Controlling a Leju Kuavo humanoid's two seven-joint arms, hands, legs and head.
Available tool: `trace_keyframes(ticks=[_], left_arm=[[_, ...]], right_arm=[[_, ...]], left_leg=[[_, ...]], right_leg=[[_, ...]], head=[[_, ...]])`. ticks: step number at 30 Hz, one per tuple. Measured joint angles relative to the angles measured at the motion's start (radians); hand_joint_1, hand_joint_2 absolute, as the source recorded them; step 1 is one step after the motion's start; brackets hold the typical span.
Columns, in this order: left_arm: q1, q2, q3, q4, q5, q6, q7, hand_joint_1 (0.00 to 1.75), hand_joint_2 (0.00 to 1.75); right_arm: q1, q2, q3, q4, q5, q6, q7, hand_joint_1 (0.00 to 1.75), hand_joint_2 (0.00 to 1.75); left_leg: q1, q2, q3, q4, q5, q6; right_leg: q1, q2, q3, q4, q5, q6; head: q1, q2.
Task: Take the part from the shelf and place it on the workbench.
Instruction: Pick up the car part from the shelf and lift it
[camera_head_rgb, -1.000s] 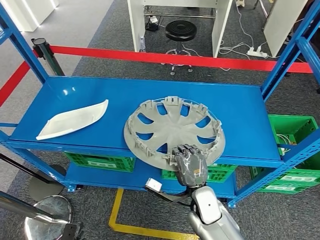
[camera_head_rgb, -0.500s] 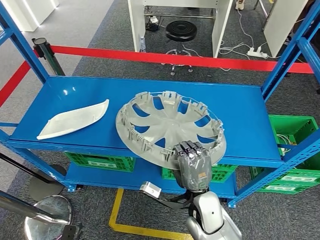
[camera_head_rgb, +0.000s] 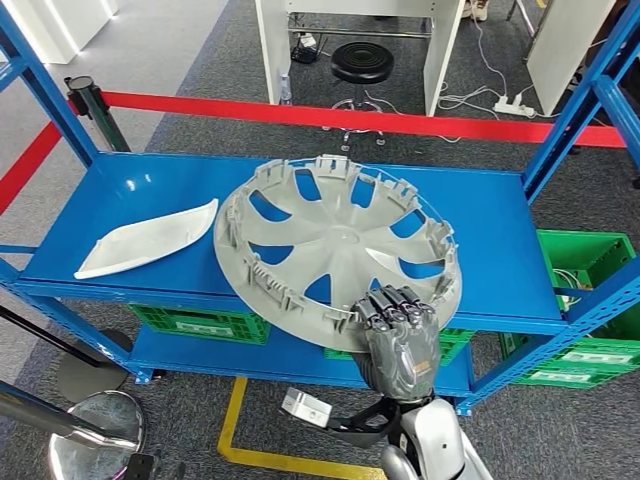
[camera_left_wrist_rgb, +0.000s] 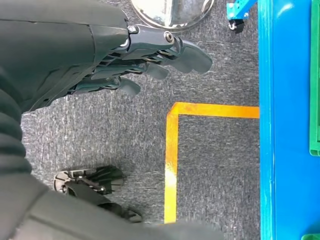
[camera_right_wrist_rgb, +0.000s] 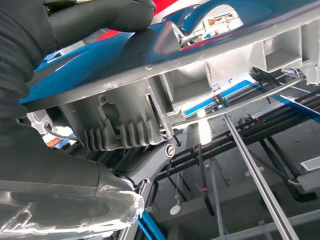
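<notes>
Hubcap (camera_head_rgb: 336, 250) tilted, ribbed side up, right robot hand (camera_head_rgb: 396, 340) gripping

You see a pale grey spoked wheel cover (camera_head_rgb: 336, 250) on a bright blue shelf (camera_head_rgb: 498, 240), a white curved panel (camera_head_rgb: 147, 240), green crates (camera_head_rgb: 596, 260) beneath, a red barrier tape (camera_head_rgb: 340, 117), and yellow floor tape (camera_left_wrist_rgb: 171, 150) on dark grey carpet.

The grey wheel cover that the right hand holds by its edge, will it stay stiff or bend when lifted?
The wheel cover probably stays fairly stiff: held by the right hand at one rim only, it tilts without visible sag. It looks thin with open slots, so likely light. The rim clips may be fragile.
</notes>
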Motion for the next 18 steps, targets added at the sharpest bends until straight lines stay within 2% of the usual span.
trace_keyframes(ticks=[13, 18], left_arm=[[0.000, 0.000, 0.000, 0.000, 0.000, 0.001, 0.000, 0.00, 1.75], [0.001, -0.002, 0.000, 0.000, -0.020, 0.053, -0.003, 0.00, 1.75]], right_arm=[[0.010, 0.001, -0.009, -0.012, 0.000, 0.000, -0.007, 1.75, 1.75], [0.032, 0.025, -0.035, -0.041, 0.000, 0.000, -0.101, 1.75, 1.75]], left_leg=[[0.000, 0.000, 0.001, 0.000, 0.000, 0.000], [0.000, 0.000, 0.001, 0.000, 0.000, 0.000]], right_leg=[[0.000, 0.000, 0.000, 0.000, 0.000, 0.000], [0.000, 0.000, 0.000, 0.000, 0.000, 0.000]], head=[[0.000, 0.000], [0.000, 0.000]])
